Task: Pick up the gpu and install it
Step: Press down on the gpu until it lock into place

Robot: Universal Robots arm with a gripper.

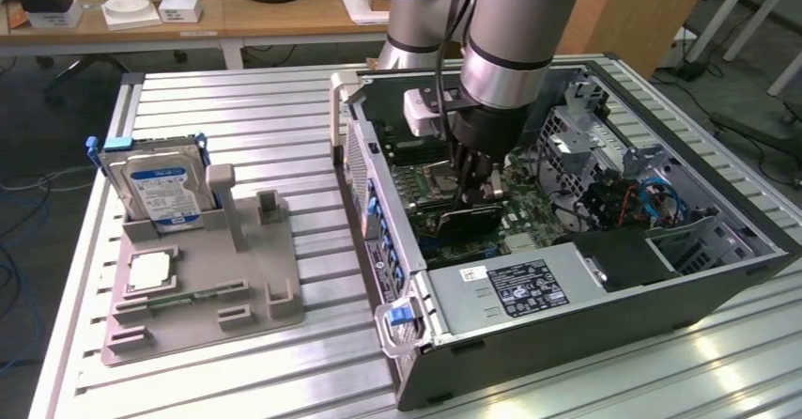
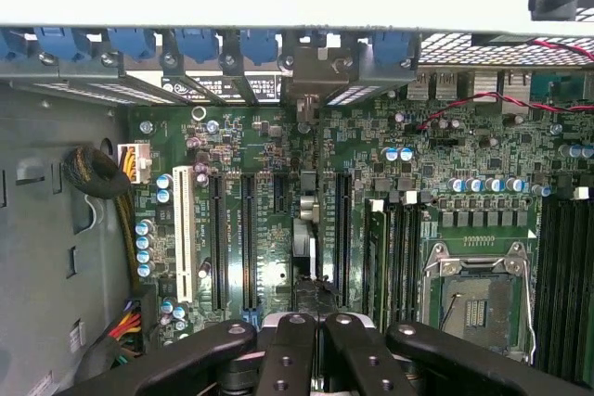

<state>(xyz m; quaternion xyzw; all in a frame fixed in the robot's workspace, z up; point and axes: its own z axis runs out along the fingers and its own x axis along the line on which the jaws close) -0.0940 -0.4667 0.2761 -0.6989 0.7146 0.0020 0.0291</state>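
Gpu (image 1: 467, 220) inside computer case (image 1: 701, 278), clamped by end effector (image 1: 478, 192).

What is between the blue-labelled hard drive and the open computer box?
In the exterior view: the grey tray's two upright posts, then a strip of bare slatted table.

Exterior view high and oblique over the open computer case (image 1: 564, 278); wrist view close above its motherboard (image 2: 278, 155).
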